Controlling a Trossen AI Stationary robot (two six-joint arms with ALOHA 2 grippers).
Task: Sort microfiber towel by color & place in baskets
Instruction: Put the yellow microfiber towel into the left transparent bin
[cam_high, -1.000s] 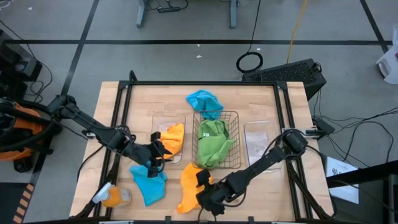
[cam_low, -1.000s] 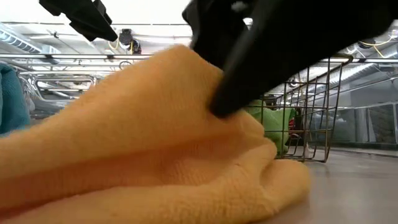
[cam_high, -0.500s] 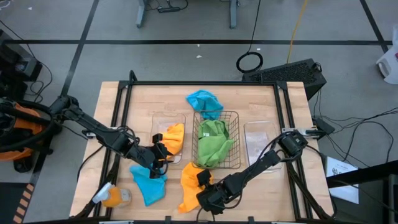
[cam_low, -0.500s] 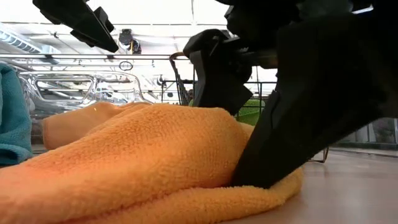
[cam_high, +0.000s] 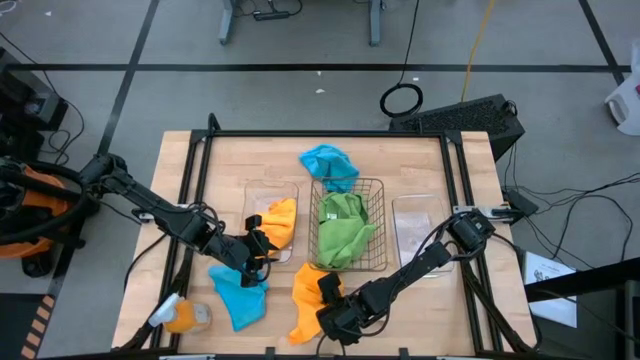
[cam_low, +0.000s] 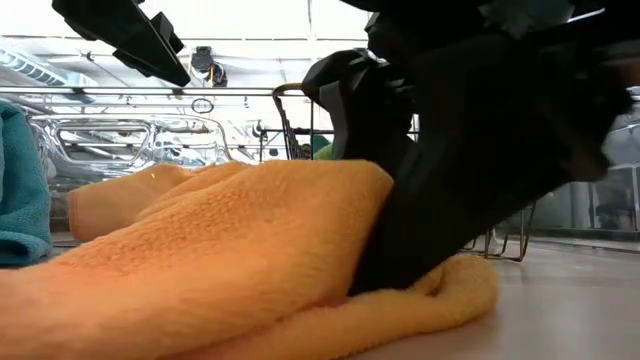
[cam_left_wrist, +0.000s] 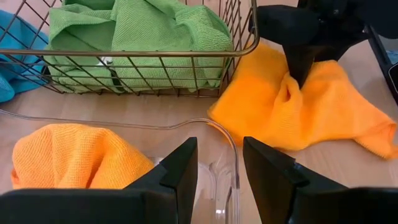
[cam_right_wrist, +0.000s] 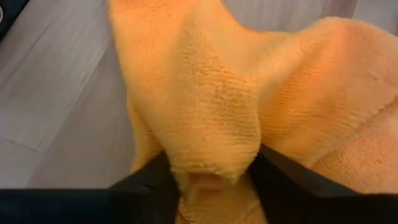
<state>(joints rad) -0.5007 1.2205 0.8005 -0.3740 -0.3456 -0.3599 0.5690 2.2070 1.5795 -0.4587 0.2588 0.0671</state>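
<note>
An orange-yellow towel (cam_high: 303, 303) lies on the table near the front edge, and my right gripper (cam_high: 326, 291) is closing on it; it also shows in the left wrist view (cam_left_wrist: 298, 115). My left gripper (cam_left_wrist: 217, 171) is open and empty above the near end of the left clear basket (cam_high: 268, 192), where the second orange-yellow towel (cam_high: 280, 222) lies. Two green towels (cam_high: 343, 228) fill the wire mesh basket (cam_high: 380, 262). One sky blue towel (cam_high: 240, 297) lies flat at the front left. The other (cam_high: 330, 165) lies beyond the baskets. My right gripper has a raised fold (cam_right_wrist: 211, 146) in the middle of the orange-yellow towel between its two fingers (cam_right_wrist: 283, 186). The fingers come slanting down from the table's right side. The rest of the towel (cam_low: 200, 280) lies slack on the table.
A clear plastic basket (cam_high: 415, 228) stands right of the wire basket. A small orange-and-white object (cam_high: 180, 316) lies at the front left corner. A dark frame (cam_high: 330, 135) runs round the table top.
My right gripper has come down onto the orange-yellow towel near the front edge. The towel has bunched up into a fold between its fingers, while the rest stays on the table.
</note>
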